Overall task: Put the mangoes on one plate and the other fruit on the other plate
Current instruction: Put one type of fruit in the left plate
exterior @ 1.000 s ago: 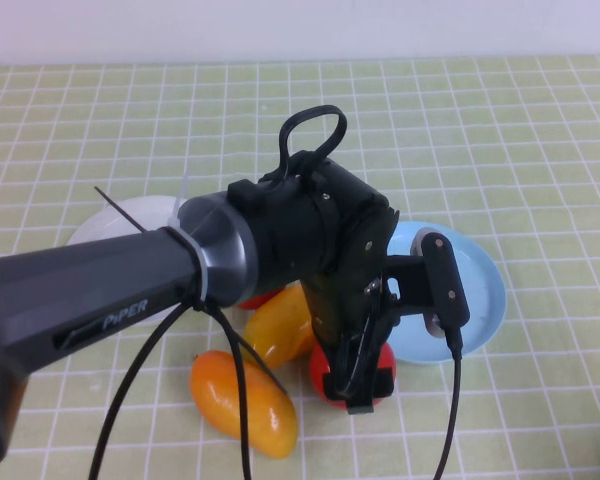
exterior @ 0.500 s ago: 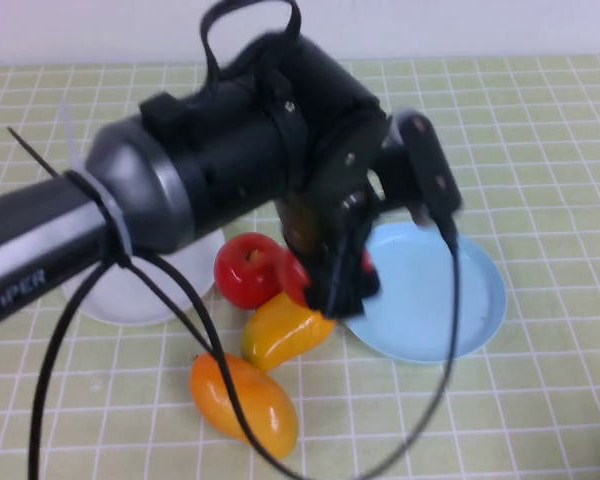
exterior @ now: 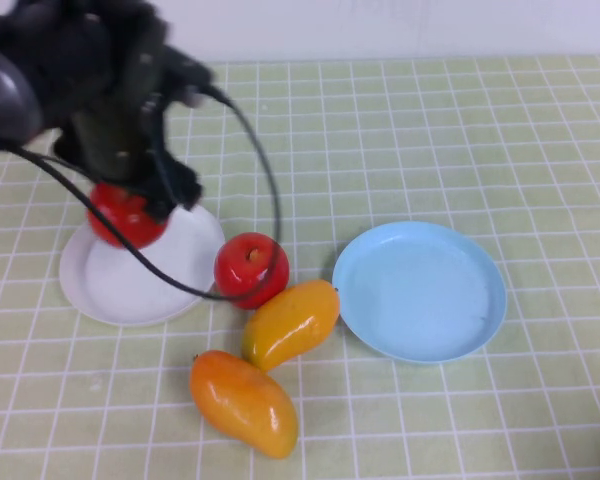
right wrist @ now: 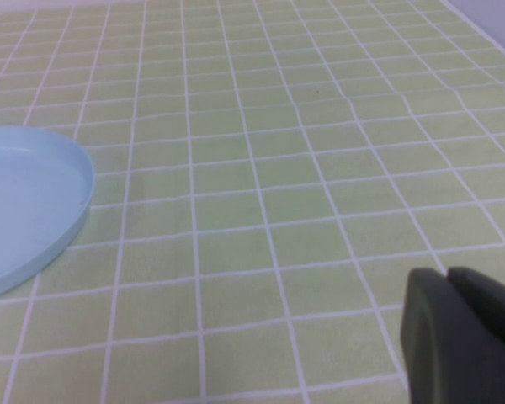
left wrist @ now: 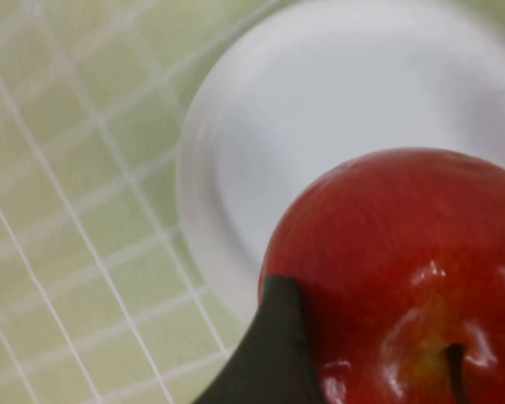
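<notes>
Left hand (exterior: 130, 205) above the far-left part of the round white shallow plate (exterior: 180, 285), clamped on a shiny round red apple (exterior: 127, 215). Apple held over the plate's far-left rim in the high view; contact with the plate not determinable. Left wrist view: same apple (left wrist: 404, 269) filling the lower right of the frame, stem dimple visible, one dark finger (left wrist: 269, 353) against its side, white plate (left wrist: 320, 109) below.

Second round red apple (exterior: 251, 268) on the green checked tabletop (exterior: 460, 130), just beside the white plate's right rim. Yellow-orange elongated mango (exterior: 291, 324) lying just in front of that apple, touching or nearly touching it. Deeper orange mango (exterior: 243, 402) nearer the camera, close to the first mango's lower end. Round light blue plate (exterior: 480, 330) to the right of the fruit, nothing on it, its rim just beside the yellow-orange mango's tip.

Right hand (right wrist: 463, 337) seen only in the right wrist view as a dark corner, low over the tabletop near the blue plate's edge (right wrist: 67, 210); fingers together.
</notes>
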